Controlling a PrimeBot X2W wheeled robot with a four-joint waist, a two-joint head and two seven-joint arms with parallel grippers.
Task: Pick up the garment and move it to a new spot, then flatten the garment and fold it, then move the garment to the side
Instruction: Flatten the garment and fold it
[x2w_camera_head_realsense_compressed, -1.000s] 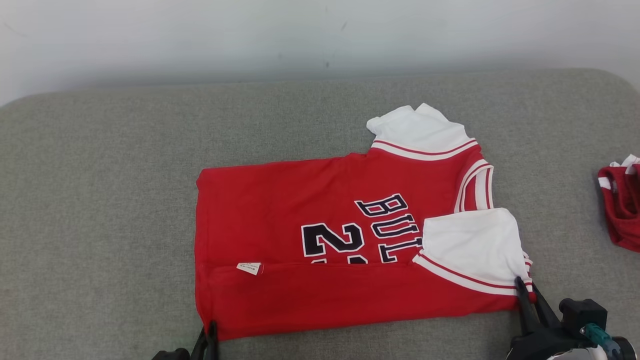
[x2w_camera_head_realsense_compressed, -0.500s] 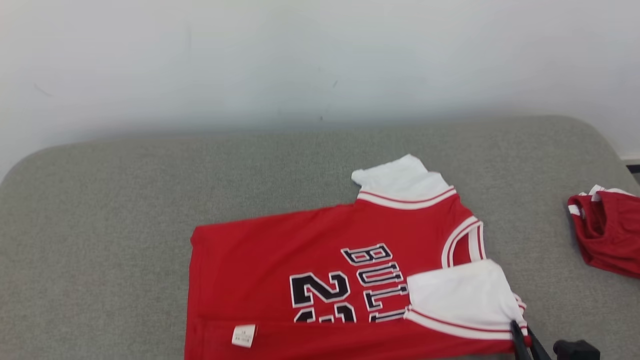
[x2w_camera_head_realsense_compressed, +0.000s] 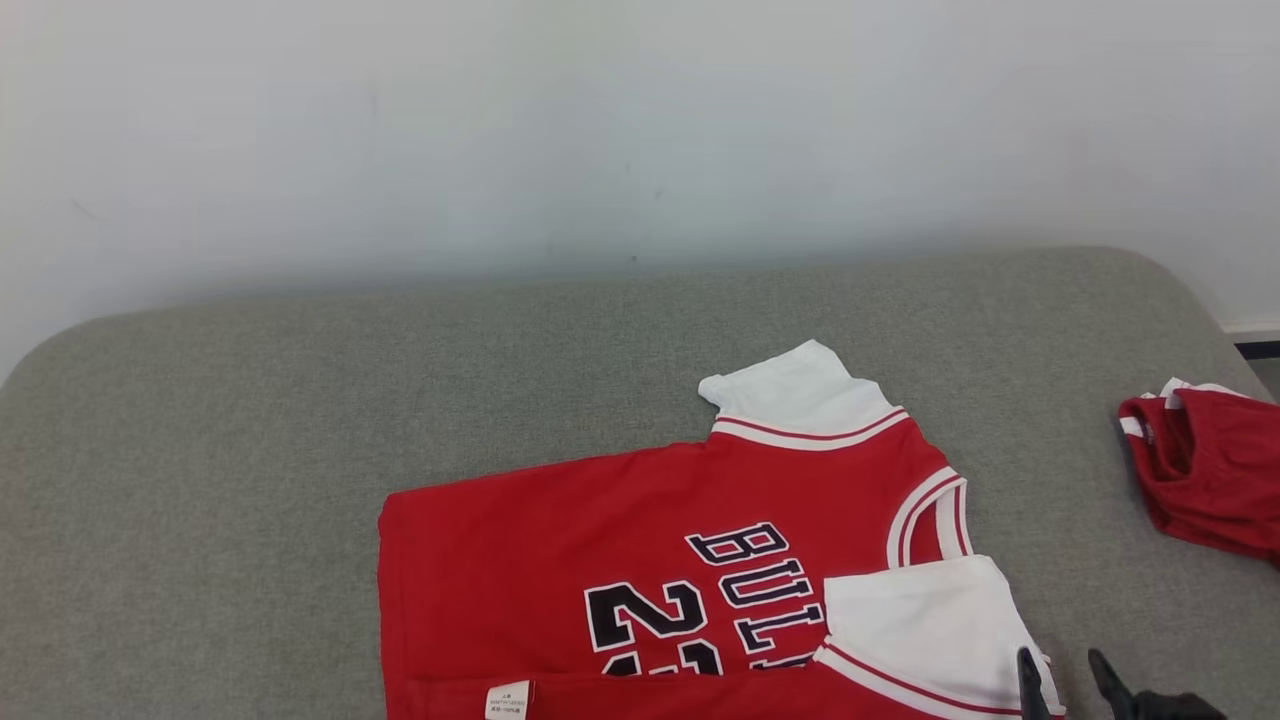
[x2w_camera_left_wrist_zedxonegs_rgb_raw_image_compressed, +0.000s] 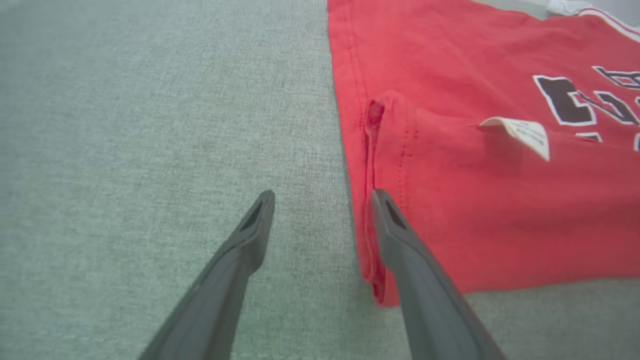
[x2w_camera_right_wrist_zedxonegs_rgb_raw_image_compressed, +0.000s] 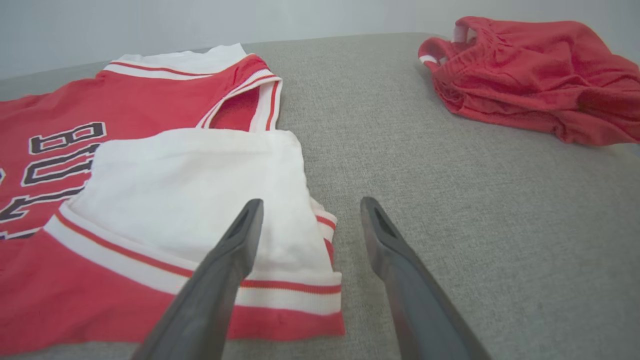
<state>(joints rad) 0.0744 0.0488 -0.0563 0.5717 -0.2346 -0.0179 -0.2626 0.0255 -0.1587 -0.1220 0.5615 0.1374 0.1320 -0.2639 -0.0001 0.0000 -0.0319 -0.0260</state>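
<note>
Since both grippers stand at the near edge of the garment (x2w_camera_head_realsense_compressed: 650, 520), the relation that matters is how the cloth lies ahead of them. The garment rests flat on the grey tabletop (x2w_camera_head_realsense_compressed: 250, 450), with its long axis running across the robot's front: hem toward the robot's left, collar and sleeves toward its right. A near strip is already turned over lengthwise, which exposes the white label (x2w_camera_left_wrist_zedxonegs_rgb_raw_image_compressed: 525, 135).

Left gripper (x2w_camera_left_wrist_zedxonegs_rgb_raw_image_compressed: 322, 197): fingers apart, holding nothing. It straddles the hem at the near left corner (x2w_camera_left_wrist_zedxonegs_rgb_raw_image_compressed: 380, 295), with one finger over red cloth and the other over bare tabletop. Whether the finger over the cloth touches it cannot be told from this angle.

Right gripper (x2w_camera_right_wrist_zedxonegs_rgb_raw_image_compressed: 311, 204): fingers apart, holding nothing. It sits at the near right corner, with one finger over the white near sleeve (x2w_camera_right_wrist_zedxonegs_rgb_raw_image_compressed: 200, 180), which lies folded onto the chest, and the other over bare tabletop.

The far sleeve (x2w_camera_head_realsense_compressed: 800, 390) projects past the far long edge, on the right arm's side. By this judgement, a fold of the far edge requires both arms to reach straight across the short axis. A second red garment (x2w_camera_right_wrist_zedxonegs_rgb_raw_image_compressed: 525, 75) lies well apart to the right.
</note>
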